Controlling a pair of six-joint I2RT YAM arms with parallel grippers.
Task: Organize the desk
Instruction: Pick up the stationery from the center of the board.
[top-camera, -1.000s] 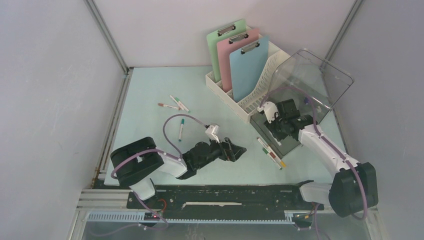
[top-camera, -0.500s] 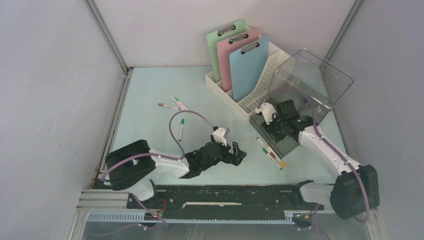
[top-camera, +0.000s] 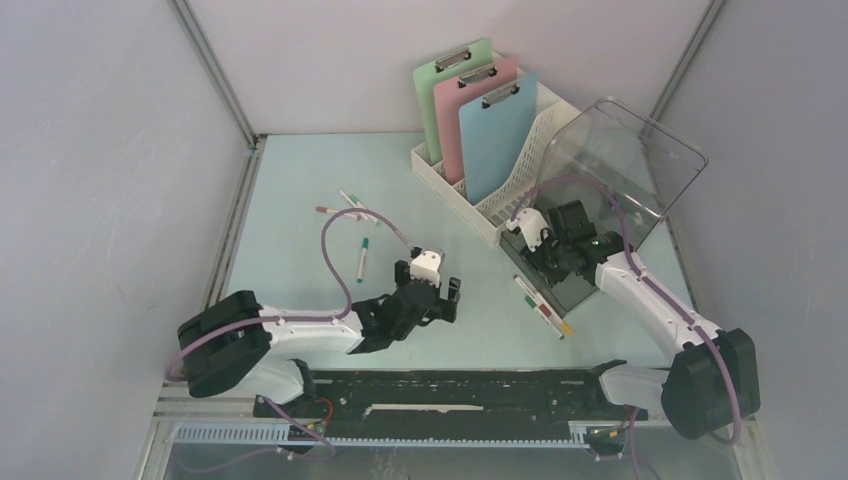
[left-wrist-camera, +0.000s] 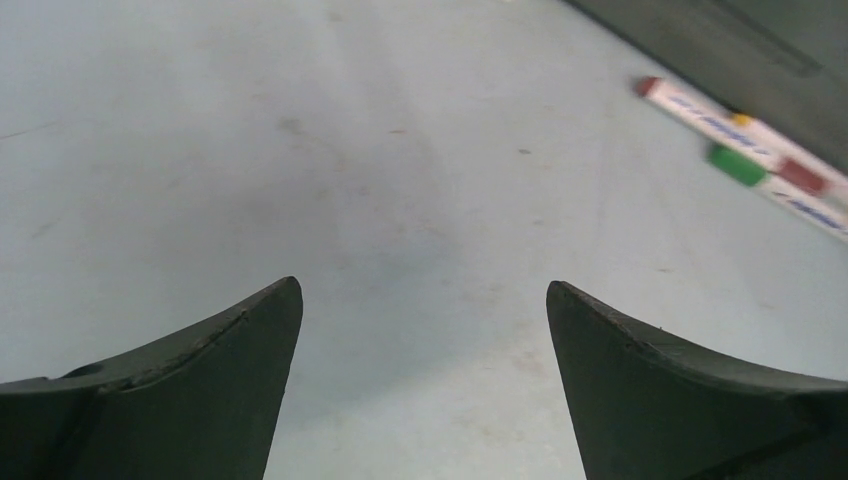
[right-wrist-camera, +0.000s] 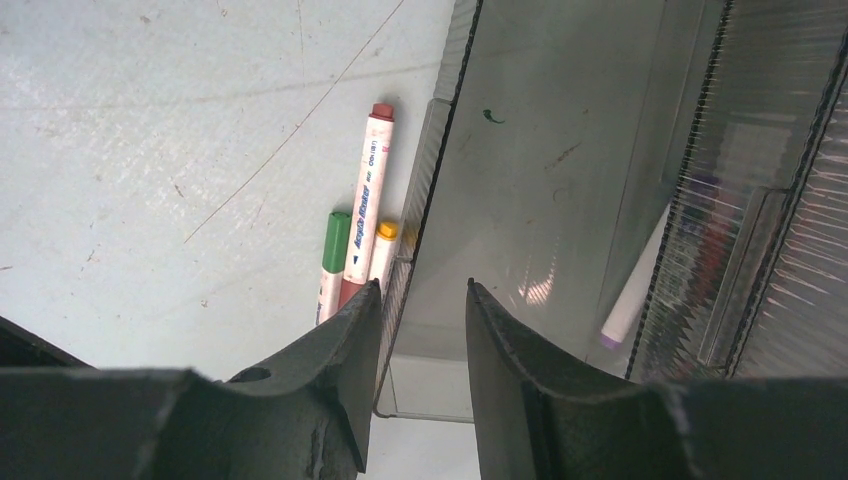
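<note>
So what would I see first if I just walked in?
Probably the green, pink and blue clipboards standing in a white rack at the far right of the desk. Beside them a big clear box stands open, the right gripper at its near wall. Loose markers lie mid-desk.

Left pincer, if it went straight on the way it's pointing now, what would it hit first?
Probably the bare desk itself: the open left pincer angles down at plain surface. The markers and the dark tray edge sit off to its right, outside that line, though depth is hard to judge.
</note>
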